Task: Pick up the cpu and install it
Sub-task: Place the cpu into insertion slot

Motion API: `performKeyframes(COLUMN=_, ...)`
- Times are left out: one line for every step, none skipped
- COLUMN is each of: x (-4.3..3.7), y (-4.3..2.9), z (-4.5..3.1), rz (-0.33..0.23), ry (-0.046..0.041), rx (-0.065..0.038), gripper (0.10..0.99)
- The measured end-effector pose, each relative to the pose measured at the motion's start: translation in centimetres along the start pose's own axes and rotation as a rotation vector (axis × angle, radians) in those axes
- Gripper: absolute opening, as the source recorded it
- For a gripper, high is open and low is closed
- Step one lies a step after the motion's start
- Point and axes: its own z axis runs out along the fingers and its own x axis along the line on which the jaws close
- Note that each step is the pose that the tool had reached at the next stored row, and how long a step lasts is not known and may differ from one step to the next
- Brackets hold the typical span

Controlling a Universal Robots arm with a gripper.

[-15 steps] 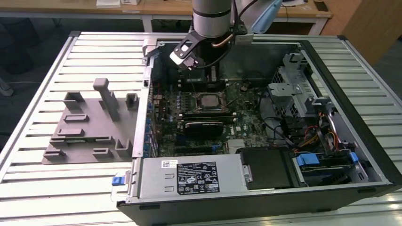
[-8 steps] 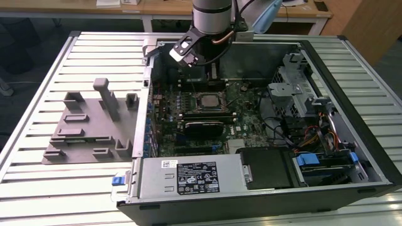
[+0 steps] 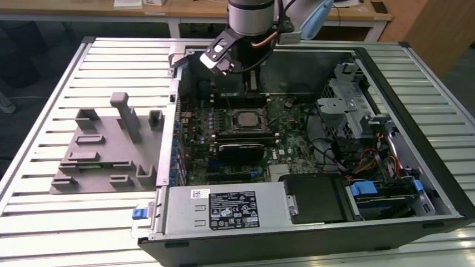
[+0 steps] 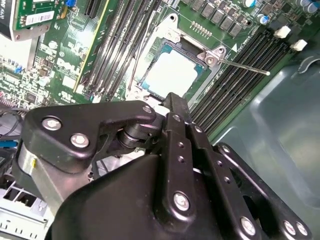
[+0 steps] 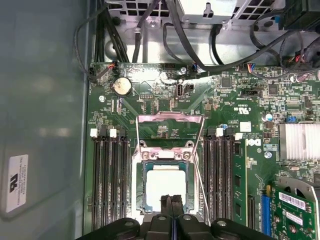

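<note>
Closest to the lens in the first wrist view: black gripper [image 5: 173, 201], fingers [image 5: 166, 205] pressed flat together, only a thin seam between them, nothing held. Hangs over the near edge of the cpu [image 5: 165, 179]; well clear, not touching. Lies flat and square in its socket on the green board [image 5: 230, 115], silvery top up, with the hinged metal frame [image 5: 170, 119] swung open beyond it and dark memory slots [image 5: 107, 175] on both sides. In the second wrist view, thin lever [image 4: 245, 66] sticking out free beside the socket. Across the exterior view from its left: grey plastic plate [image 3: 104, 150] with upright blocks, flat on the slatted metal table [image 3: 74, 222], just beside the open computer case [image 3: 297, 245]. Next, inside the case along its near wall, grey power supply box [image 3: 222, 208] with a label on top. Farther in, near the middle of the board, the same cpu, seated between its slots, with the arm [image 3: 252, 16] reaching down into the case just behind it. On the exterior view's right, metal drive cage [image 3: 349, 105] and a tangle of cables [image 3: 349, 161] below it.
</note>
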Motion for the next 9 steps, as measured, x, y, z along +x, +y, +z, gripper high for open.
performKeyframes(x=0.00, y=0.01, z=-0.11, rz=0.000, ry=0.0000, rx=0.000, gripper=0.106)
performKeyframes(x=-0.01, y=0.02, z=-0.22, rz=0.000, ry=0.0000, rx=0.000, gripper=0.106)
performKeyframes(x=-0.01, y=0.03, z=-0.33, rz=0.000, ry=0.0000, rx=0.000, gripper=0.106)
performKeyframes(x=-0.01, y=0.04, z=-0.44, rz=0.000, ry=0.0000, rx=0.000, gripper=0.106)
performKeyframes(x=-0.02, y=0.05, z=-0.55, rz=0.000, ry=0.0000, rx=0.000, gripper=0.106)
performKeyframes(x=-0.02, y=0.05, z=-0.66, rz=0.000, ry=0.0000, rx=0.000, gripper=0.106)
performKeyframes(x=-0.02, y=0.06, z=-0.76, rz=0.000, ry=0.0001, rx=0.000, gripper=0.106)
performKeyframes(x=-0.03, y=0.08, z=-0.99, rz=0.000, ry=0.0000, rx=0.000, gripper=0.106)
performKeyframes(x=-0.04, y=0.09, z=-1.10, rz=0.000, ry=0.0000, rx=0.000, gripper=0.106)
